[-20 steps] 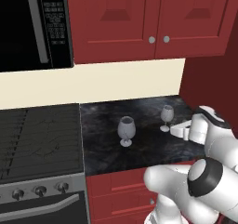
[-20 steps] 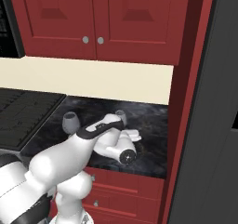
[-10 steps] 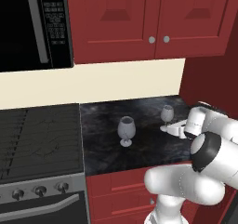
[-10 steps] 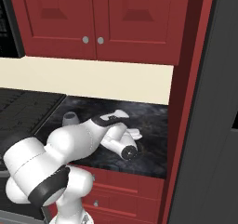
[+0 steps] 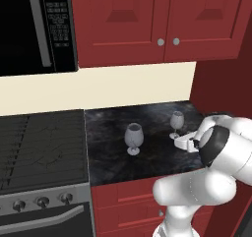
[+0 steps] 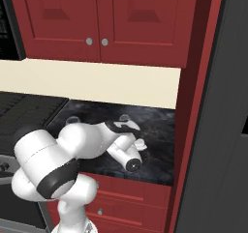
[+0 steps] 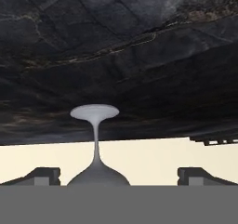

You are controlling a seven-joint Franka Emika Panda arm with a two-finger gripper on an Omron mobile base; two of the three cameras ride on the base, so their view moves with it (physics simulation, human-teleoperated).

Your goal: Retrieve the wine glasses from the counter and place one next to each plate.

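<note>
Since the earlier frames the arm has folded further over the right end of the table, bringing the end effector (image 5: pixel 181 141) low and close to the right-hand wine glass (image 5: pixel 176 124). Its jaws are spread wide and grasp nothing. In the hand view, which is rolled upside down, the two dark fingertips (image 7: pixel 42 175) stand to either side of that glass (image 7: pixel 95 146), whose bowl sits between them without touching either and whose round foot rests on the black marbled table (image 7: pixel 139 56). In the left base view this glass stands upright near the back right of the table (image 5: pixel 108 157), just beside the white hand. The second wine glass (image 5: pixel 133 138) stands upright nearer the middle of the stone, well apart from the end effector, to the left. A stove (image 5: pixel 39 152) adjoins the table on the left, with a black microwave (image 5: pixel 34 29) above it and dark red wall cabinets (image 5: pixel 162 19) overhead.
</note>
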